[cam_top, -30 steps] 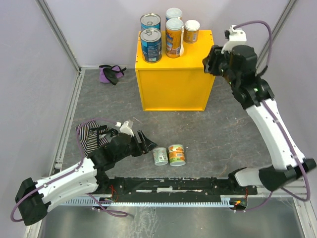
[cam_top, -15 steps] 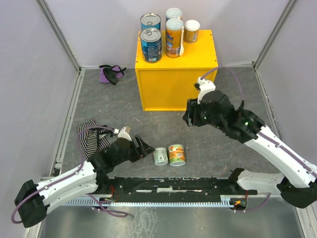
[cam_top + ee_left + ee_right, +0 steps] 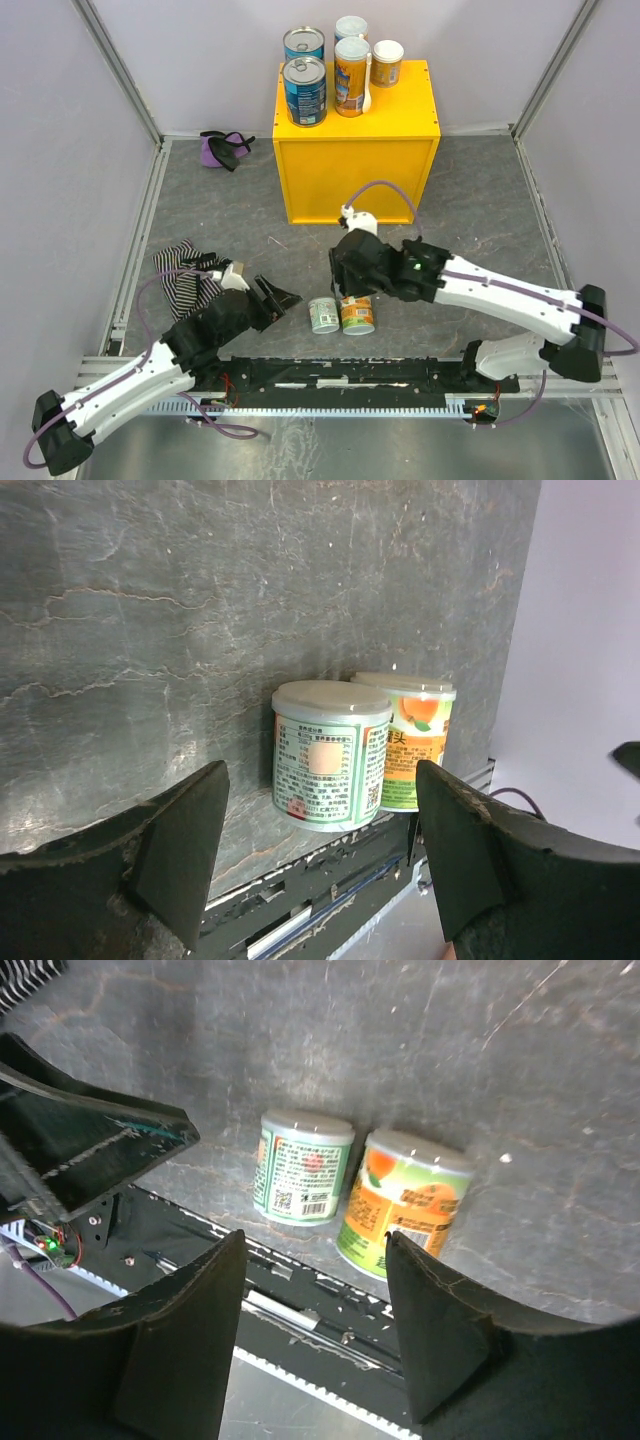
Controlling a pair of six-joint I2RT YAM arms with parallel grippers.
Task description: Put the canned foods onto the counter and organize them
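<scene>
The yellow counter (image 3: 410, 85) carries two blue cans (image 3: 305, 90), two tall orange cans (image 3: 351, 76) and a short orange can (image 3: 386, 62). A pale-green can (image 3: 323, 315) and a short orange can (image 3: 357, 313) stand side by side on the floor near the front rail. My left gripper (image 3: 275, 297) is open and empty, just left of the pale-green can (image 3: 330, 755), which is centred between its fingers (image 3: 185, 850). My right gripper (image 3: 345, 282) is open and empty, low over the two floor cans; its wrist view shows the pale-green can (image 3: 300, 1168) and the orange can (image 3: 405, 1205).
A purple cloth bundle (image 3: 224, 147) lies at the back left. A striped cloth (image 3: 180, 275) lies by the left arm. The black base rail (image 3: 350, 375) runs right in front of the floor cans. Pale walls close in both sides.
My right arm has swung down from beside the counter top to just above the two floor cans. My left gripper has drawn back slightly to the left. No can has moved.
</scene>
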